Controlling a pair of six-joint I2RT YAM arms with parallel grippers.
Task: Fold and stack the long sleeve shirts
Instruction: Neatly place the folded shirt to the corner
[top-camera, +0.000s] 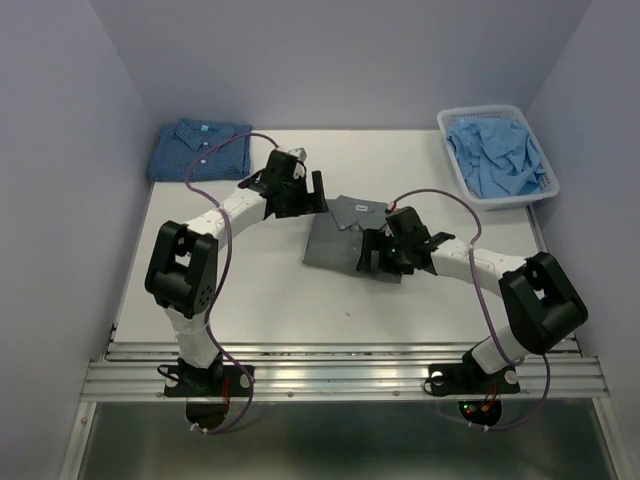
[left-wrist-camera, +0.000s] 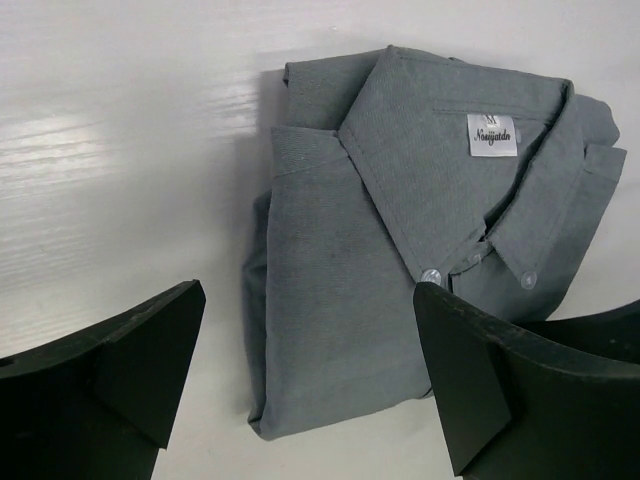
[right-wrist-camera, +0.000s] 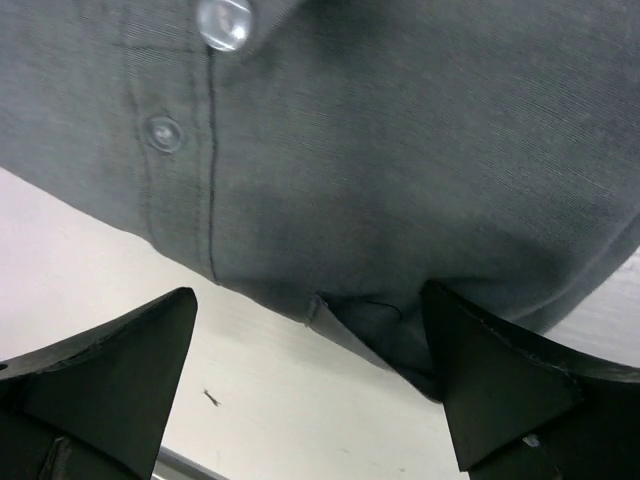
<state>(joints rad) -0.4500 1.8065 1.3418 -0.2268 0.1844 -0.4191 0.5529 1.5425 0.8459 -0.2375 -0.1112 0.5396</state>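
Both my grippers were spread to their widest and held nothing. Only the overhead view gave the whole layout. My left gripper (top-camera: 305, 195) hung just beside the collar end of the folded slate-grey shirt (top-camera: 340, 238), and my right gripper (top-camera: 378, 255) was at its opposite, hem end. The dark blue check shirt (top-camera: 200, 150) lay folded well beyond my left gripper, near the table's far edge. Well off to the outer side of my right gripper sat a basket (top-camera: 480, 110) of crumpled pale blue cloth (top-camera: 497, 160). The left wrist view added detail: collar, white neck label (left-wrist-camera: 492, 135), pale buttons (left-wrist-camera: 432, 276), and the fold's side edge with bare table (left-wrist-camera: 120, 150) open beside it. The right wrist view showed the hem close up, two buttons and a small tuck of cloth. Open table lay behind both grippers, toward the bases. I could not tell whether my right fingertips touched the cloth. The label print was too small to read surely.
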